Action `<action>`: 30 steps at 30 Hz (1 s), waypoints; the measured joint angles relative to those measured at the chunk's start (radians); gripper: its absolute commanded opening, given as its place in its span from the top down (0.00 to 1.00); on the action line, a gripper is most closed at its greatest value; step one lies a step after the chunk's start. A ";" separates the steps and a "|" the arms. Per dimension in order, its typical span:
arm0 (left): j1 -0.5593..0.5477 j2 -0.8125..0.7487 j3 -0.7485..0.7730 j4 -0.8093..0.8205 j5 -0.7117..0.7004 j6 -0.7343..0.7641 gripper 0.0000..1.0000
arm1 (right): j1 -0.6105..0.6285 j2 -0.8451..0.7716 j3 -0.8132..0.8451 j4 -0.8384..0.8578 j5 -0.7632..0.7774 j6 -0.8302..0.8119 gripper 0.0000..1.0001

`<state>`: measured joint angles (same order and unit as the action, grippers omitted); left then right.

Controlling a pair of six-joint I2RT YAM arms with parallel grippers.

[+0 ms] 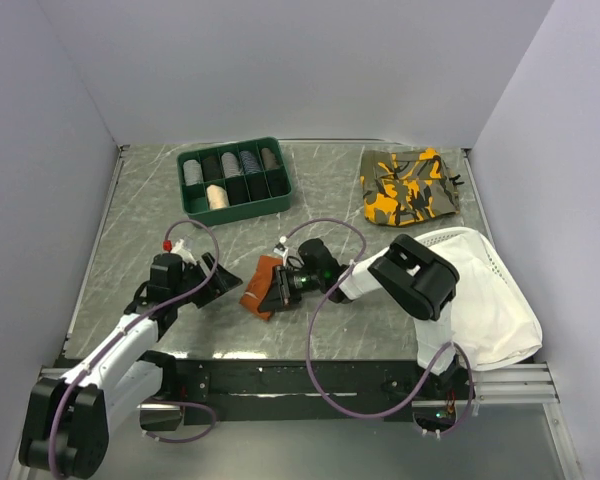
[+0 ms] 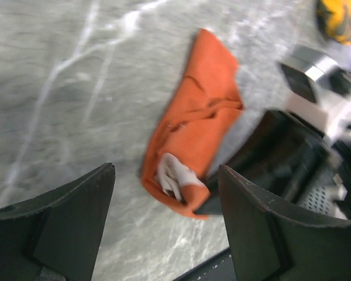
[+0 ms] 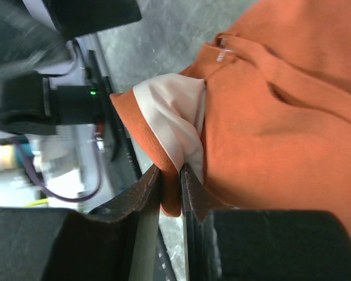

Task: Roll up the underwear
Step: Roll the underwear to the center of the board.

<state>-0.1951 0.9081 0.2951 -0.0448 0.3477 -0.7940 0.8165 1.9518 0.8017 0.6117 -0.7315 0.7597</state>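
Observation:
The rust-orange underwear [image 1: 259, 285] lies folded on the marble table between the two arms. Its cream-white waistband panel [image 2: 171, 173] shows at the near end. My right gripper [image 1: 276, 291] is shut on the near edge of the underwear [image 3: 269, 111], pinching orange fabric and white panel [image 3: 172, 120] between its fingertips [image 3: 149, 181]. My left gripper [image 1: 218, 280] is open and empty just left of the underwear [image 2: 196, 123], its fingers [image 2: 76, 205] apart from the cloth. The right gripper's dark body [image 2: 281, 164] shows in the left wrist view, right of the underwear.
A green tray [image 1: 279, 198] of rolled cloths stands at the back centre. An orange-and-olive camouflage garment [image 1: 410, 185] lies at the back right. A large white cloth [image 1: 490, 300] hangs over the right near corner. Purple cables [image 1: 325, 330] loop over the table's near edge.

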 measured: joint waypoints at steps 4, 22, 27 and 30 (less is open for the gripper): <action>-0.018 -0.042 -0.021 0.034 0.023 0.000 0.24 | -0.044 0.041 0.006 0.042 -0.077 0.063 0.89; -0.147 0.031 -0.042 0.065 -0.037 0.015 0.30 | -0.084 0.100 0.135 -0.119 -0.136 0.082 0.86; -0.148 0.077 -0.042 0.073 -0.064 0.015 0.31 | -0.089 0.105 0.142 -0.127 -0.147 0.089 0.85; -0.150 0.097 -0.042 0.089 -0.077 0.014 0.29 | -0.091 0.110 0.148 -0.133 -0.154 0.089 0.84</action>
<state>-0.3447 1.0054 0.2535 0.0441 0.2710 -0.7795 0.7258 2.0617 0.9501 0.4786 -0.8852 0.8486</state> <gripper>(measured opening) 0.695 0.239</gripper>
